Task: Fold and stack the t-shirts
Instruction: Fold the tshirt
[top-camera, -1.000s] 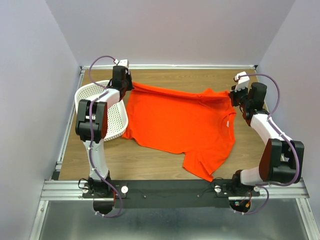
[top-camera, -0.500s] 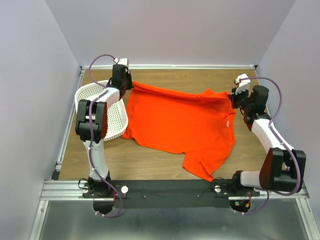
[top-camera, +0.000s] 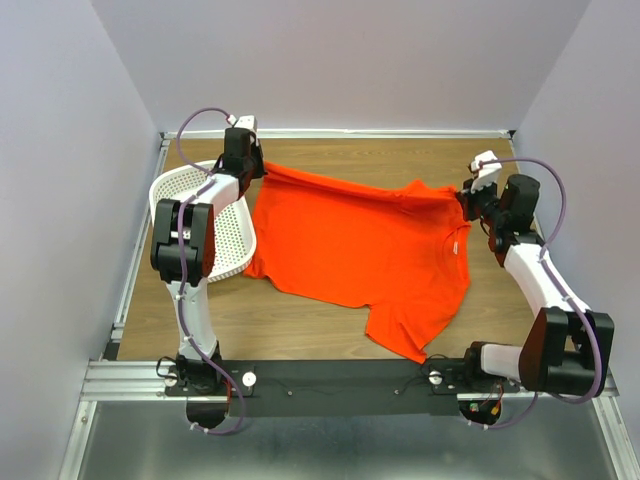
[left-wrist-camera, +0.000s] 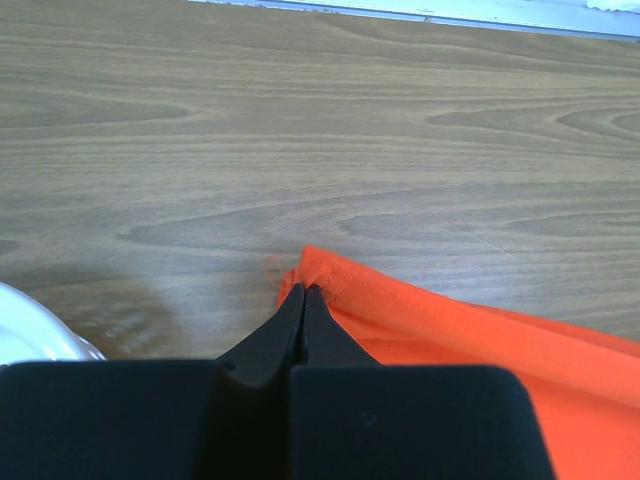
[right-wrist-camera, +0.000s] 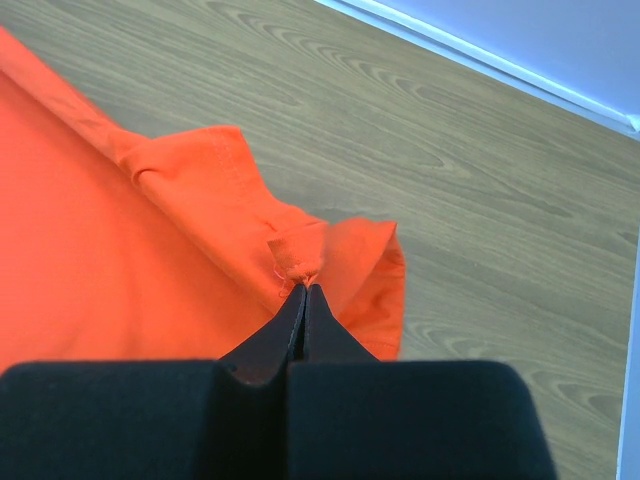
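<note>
So the shirt (top-camera: 360, 245) is lying across the middle of the table (top-camera: 300, 330), hem end on the left right by the basket (top-camera: 232, 250), collar end on the right, one sleeve sticking out toward the near edge. It's mostly flat, but the far edge is pulled into a straight line between the two arms.

Left gripper (left-wrist-camera: 303, 298) is clamped tight on the far-left hem corner; the wrist view shows just a tiny bit of cloth caught at the tips. Right gripper (right-wrist-camera: 303, 292) is pinched shut on a little tuck of fabric at the far-right sleeve, with the sleeve bunched up around it.

My read: this is the stretch-it-out step before the first fold, or the very start of that fold. No fold is in yet, so the task is at an early stage.

Next move probably needs both arms travelling together, either laying that far edge down smooth or carrying it toward the near side. If they go out of sync, the edge sags or the thin left grip slips off. That crumpled sleeve on the right likely needs sorting too.
</note>
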